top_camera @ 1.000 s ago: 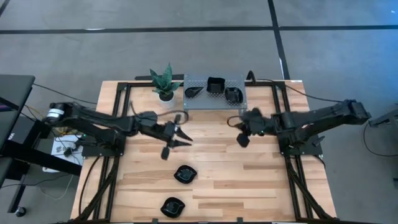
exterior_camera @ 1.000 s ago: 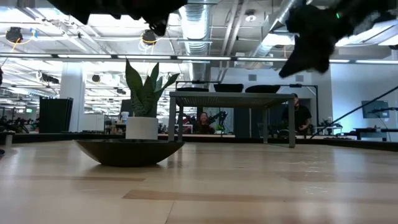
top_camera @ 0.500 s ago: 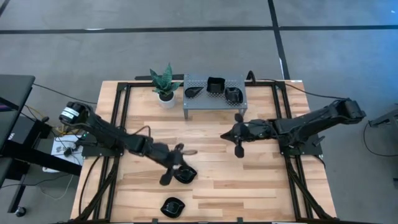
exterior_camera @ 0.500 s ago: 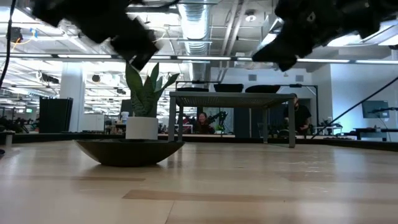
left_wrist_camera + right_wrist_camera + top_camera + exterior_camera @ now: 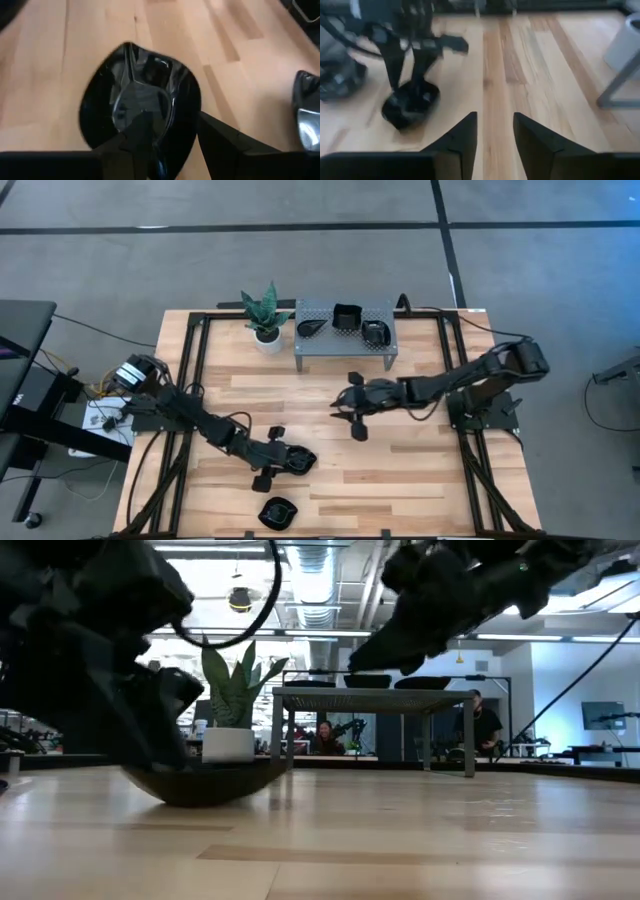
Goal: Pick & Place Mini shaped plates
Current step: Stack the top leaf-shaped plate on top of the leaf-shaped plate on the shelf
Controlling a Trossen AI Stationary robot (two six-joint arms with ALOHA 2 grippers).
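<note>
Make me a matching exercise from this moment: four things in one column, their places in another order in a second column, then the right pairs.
Things:
1. left gripper
2. right gripper
3. potted plant
4. grey rack

Places:
A. beside the rack, at the table's far edge
B. over open table, in front of the rack
C. bearing three black plates
D. down at a black plate near the front

Pairs: 1-D, 2-B, 3-A, 4-C

Robotics lab in an open industrial hall: exposed ducts [image 5: 318, 580] and strip lights overhead, grey concrete floor [image 5: 300, 260], wooden table [image 5: 420, 470] on a black frame, cables trailing off its left edge, people [image 5: 325, 735] at benches behind.
</note>
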